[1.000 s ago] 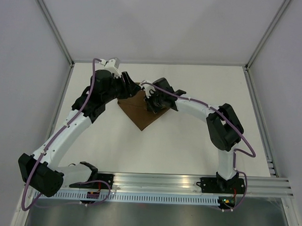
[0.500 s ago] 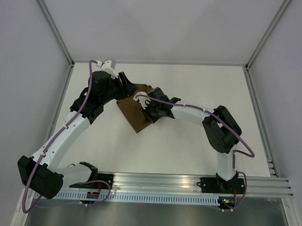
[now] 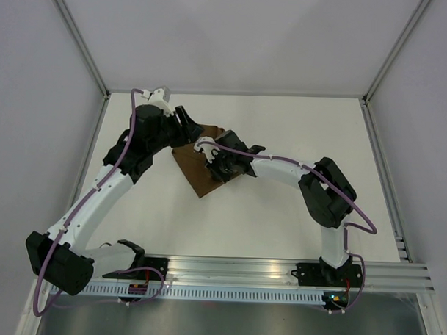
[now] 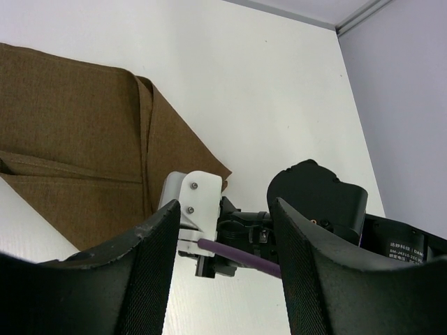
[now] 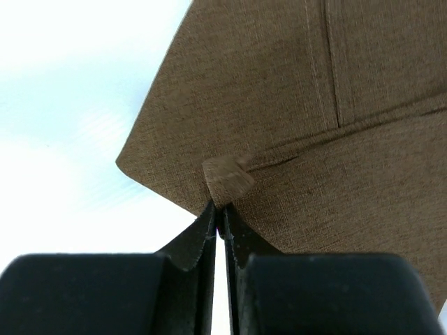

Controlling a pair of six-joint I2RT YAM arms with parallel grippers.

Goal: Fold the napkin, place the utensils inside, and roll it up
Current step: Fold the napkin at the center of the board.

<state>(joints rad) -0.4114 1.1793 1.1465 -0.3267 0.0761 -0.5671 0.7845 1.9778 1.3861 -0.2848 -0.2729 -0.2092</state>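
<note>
The dark brown napkin (image 3: 196, 172) lies partly folded on the white table between the two arms. My right gripper (image 3: 212, 173) is shut on one corner of it. In the right wrist view the corner's tip pokes up just above the closed fingertips (image 5: 211, 222), over the folded napkin (image 5: 314, 105). My left gripper (image 3: 186, 129) hovers open at the napkin's far left edge, holding nothing. In the left wrist view its fingers (image 4: 157, 241) frame bare table and the right arm's wrist, with the napkin (image 4: 77, 153) at upper left. The utensils are out of view.
Grey walls and metal frame posts (image 3: 88, 60) close in the table on three sides. An aluminium rail (image 3: 279, 269) with both arm bases runs along the near edge. The right arm's wrist (image 4: 314, 202) is close in front of the left gripper.
My right gripper has moved down and toward the near edge with the napkin corner, the partly folded napkin keeping nearly the same shape. The left gripper has barely shifted and opened a little wider.
</note>
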